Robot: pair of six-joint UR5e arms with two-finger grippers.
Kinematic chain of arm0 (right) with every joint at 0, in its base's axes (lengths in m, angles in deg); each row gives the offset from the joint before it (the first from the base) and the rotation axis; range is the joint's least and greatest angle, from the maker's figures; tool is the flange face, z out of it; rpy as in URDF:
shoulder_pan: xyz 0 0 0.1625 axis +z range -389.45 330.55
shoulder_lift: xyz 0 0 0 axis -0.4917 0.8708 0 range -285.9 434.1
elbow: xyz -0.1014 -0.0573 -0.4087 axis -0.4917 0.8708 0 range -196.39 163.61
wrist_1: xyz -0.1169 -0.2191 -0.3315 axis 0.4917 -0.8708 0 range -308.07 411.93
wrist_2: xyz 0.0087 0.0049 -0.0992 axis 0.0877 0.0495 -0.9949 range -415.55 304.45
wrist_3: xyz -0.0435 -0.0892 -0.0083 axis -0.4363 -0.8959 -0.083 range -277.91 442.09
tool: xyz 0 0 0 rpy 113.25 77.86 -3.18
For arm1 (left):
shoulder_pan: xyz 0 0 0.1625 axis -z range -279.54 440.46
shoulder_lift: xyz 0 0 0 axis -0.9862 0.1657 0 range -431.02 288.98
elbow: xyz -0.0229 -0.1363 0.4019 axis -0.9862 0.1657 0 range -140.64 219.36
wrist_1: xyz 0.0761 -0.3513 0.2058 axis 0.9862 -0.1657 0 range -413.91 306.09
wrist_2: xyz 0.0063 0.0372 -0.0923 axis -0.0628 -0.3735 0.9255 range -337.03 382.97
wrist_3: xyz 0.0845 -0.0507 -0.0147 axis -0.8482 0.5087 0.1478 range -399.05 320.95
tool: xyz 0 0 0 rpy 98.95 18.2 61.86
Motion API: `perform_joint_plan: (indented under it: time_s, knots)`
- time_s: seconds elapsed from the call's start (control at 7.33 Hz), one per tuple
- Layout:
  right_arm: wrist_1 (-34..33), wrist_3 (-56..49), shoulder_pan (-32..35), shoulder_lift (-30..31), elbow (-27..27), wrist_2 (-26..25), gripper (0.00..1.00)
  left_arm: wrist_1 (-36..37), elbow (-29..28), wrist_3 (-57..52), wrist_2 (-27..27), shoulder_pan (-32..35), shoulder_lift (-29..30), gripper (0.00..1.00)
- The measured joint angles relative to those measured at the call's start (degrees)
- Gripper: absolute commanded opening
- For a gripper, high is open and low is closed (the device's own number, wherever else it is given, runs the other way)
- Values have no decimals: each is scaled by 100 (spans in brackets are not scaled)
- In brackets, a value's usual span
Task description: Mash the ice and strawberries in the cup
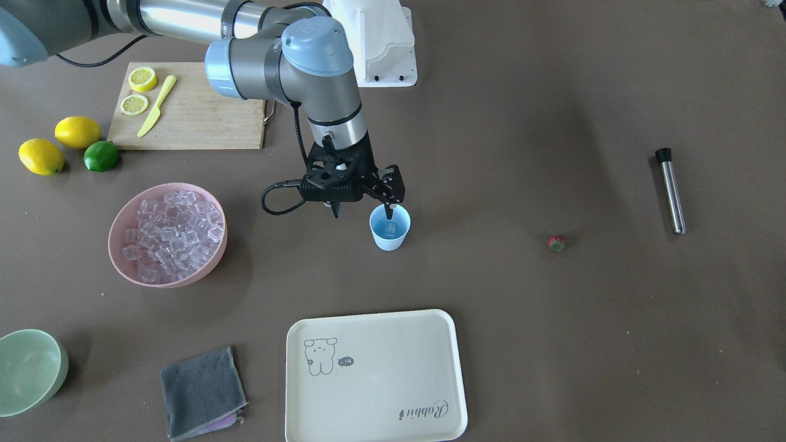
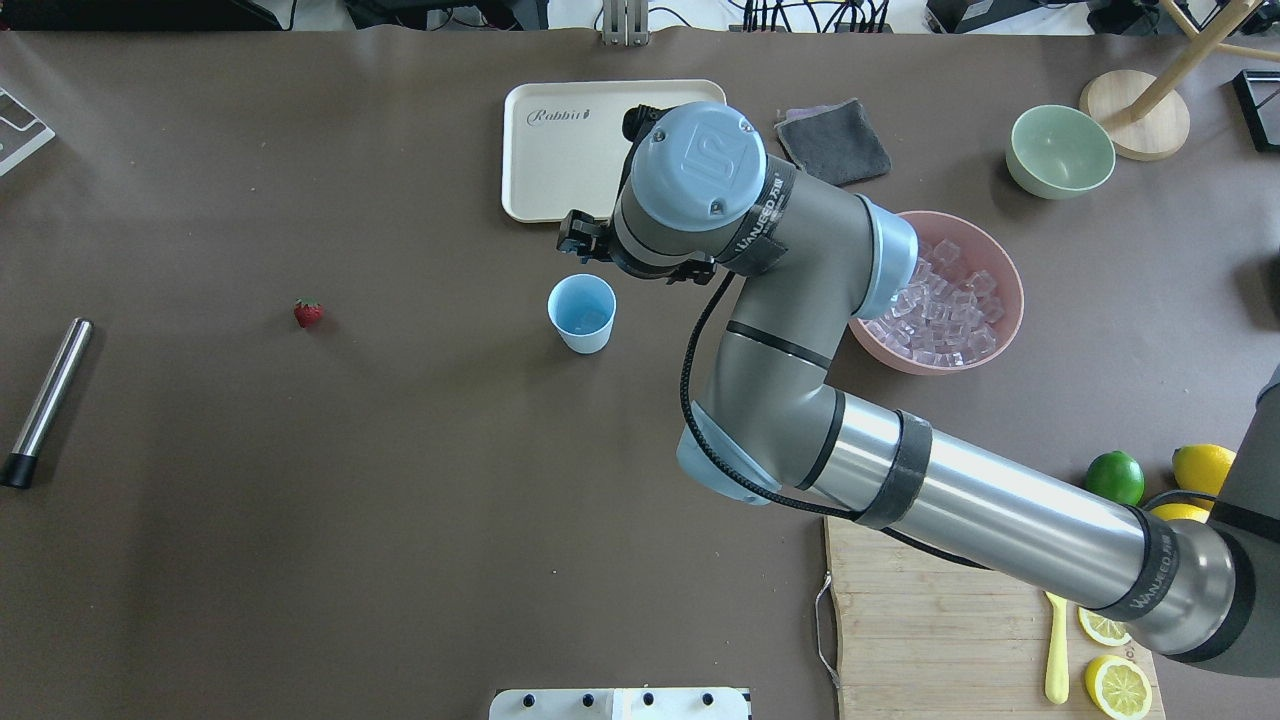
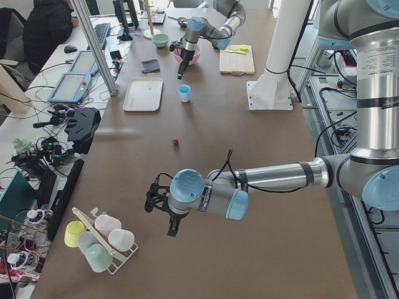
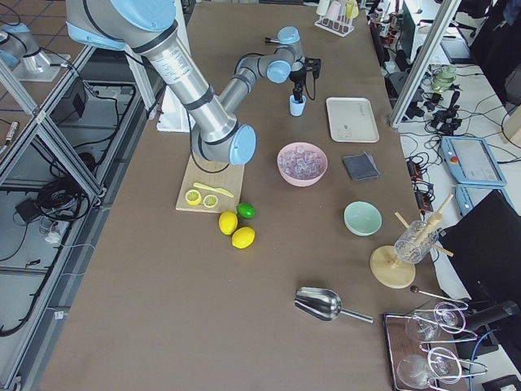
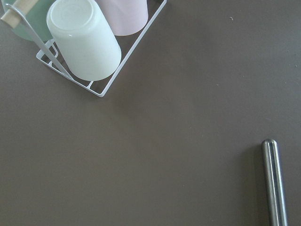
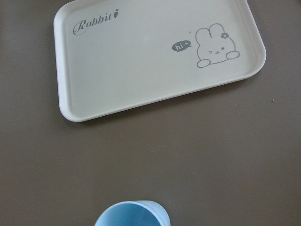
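Roughly at the centre of the front view stands the cup (image 1: 389,240), upright on the table (image 1: 552,344), with at least 1 ice cube (image 1: 391,229) lying in its bottom. It looks thin-walled and light (a plastic tumbler, more or less), so I judge it would tip or skate if pushed from the side. A hold around the upper wall seems safest, and any mashing would want it steadied.

Just above it hangs the right gripper (image 1: 362,216), jaws spread wide and holding nothing. 1 fingertip is over the cup's mouth and the other is out to the picture's left of it.

Left of centre sits the pink bowl (image 1: 118,224), heaped with ice (image 1: 175,230). The ice is hard, glassy and probably slippery, best pinched on 2 flat faces. Well off to the right lies the strawberry (image 1: 556,243), small and likely soft, so a gentle pinch at its widest part. Farther right lies a metal rod (image 1: 671,193) with a black end.

The left gripper (image 3: 167,215) shows only in the side view, and it is spread wide.
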Motion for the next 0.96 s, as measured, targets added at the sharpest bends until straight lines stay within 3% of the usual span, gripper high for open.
perform_joint_plan:
  time_s: [0.55, 0.96]
  knots:
    - [-266, -2117, 845, 2135, -1470, 414, 98, -26, 21, 4, 4, 4, -22, 98]
    - [-290, -2067, 1006, 2797, -1729, 341, 97, -31, 29, 1, 4, 8, -32, 98]
